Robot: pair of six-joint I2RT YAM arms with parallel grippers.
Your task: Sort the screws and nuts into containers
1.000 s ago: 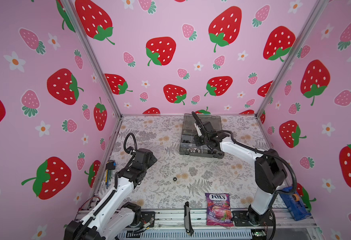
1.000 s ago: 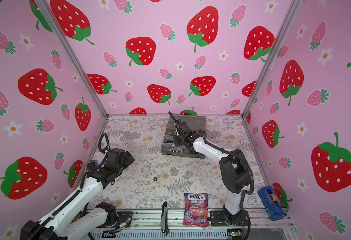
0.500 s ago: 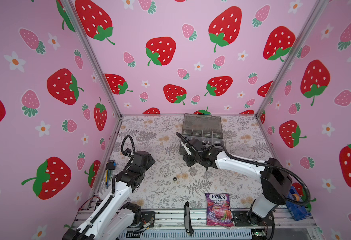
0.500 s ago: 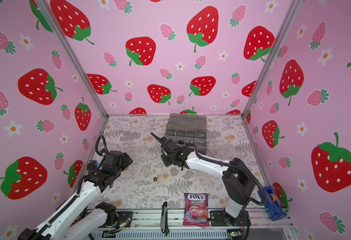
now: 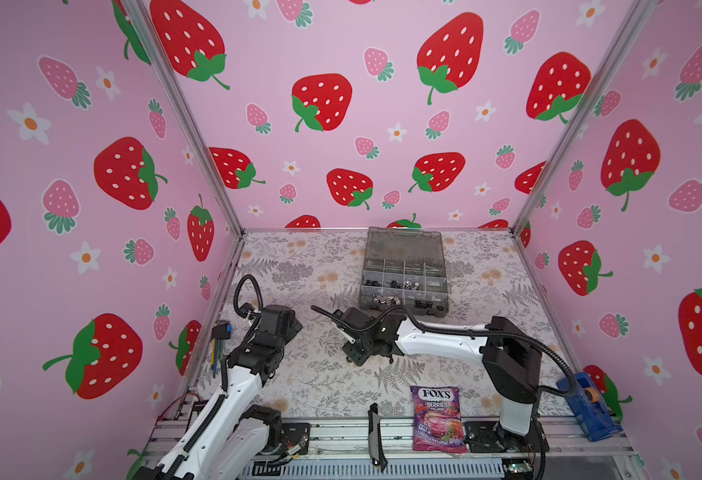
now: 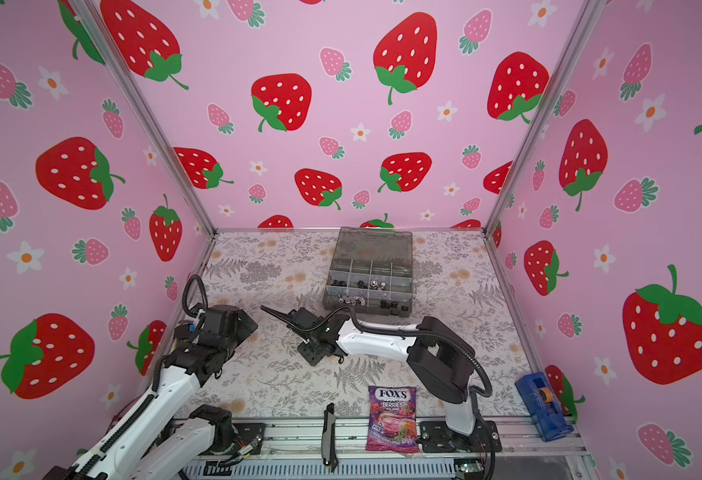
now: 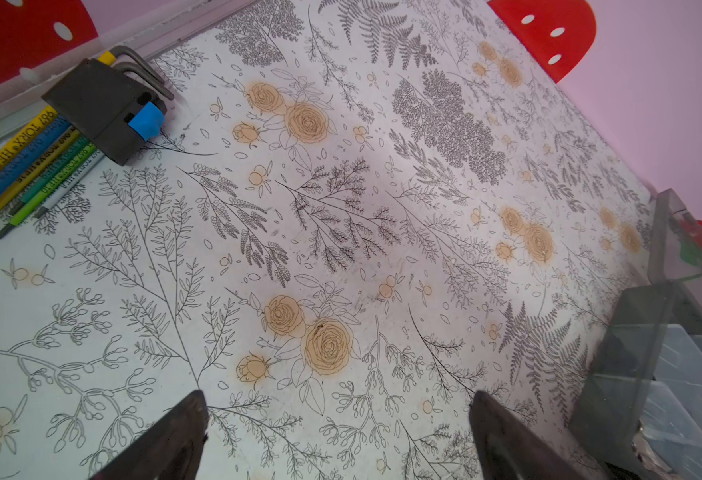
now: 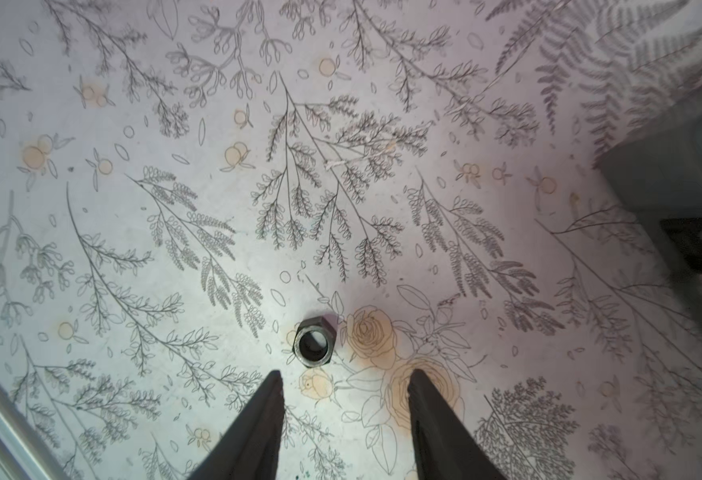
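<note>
- Hex nut [image 8: 314, 341]: one, dark, lying flat with its hole up on the floral desk [image 5: 324, 386], just ahead of the tips of the right claw [image 8: 345, 374], untouched; it shows clearly in the right wrist view only.
- Right claw: jaws partly apart, nothing between them; lower centre in both top views.
- Organiser box [image 5: 404, 270]: upper centre, lid open, nuts [image 5: 391, 284] in its near compartments.
- Left claw [image 7: 337, 401]: jaws wide, empty, over bare desk at lower left.
- Torx key set [image 7: 104, 108]: desk's left edge.
- Candy bag [image 5: 438, 417]: bottom centre.
</note>
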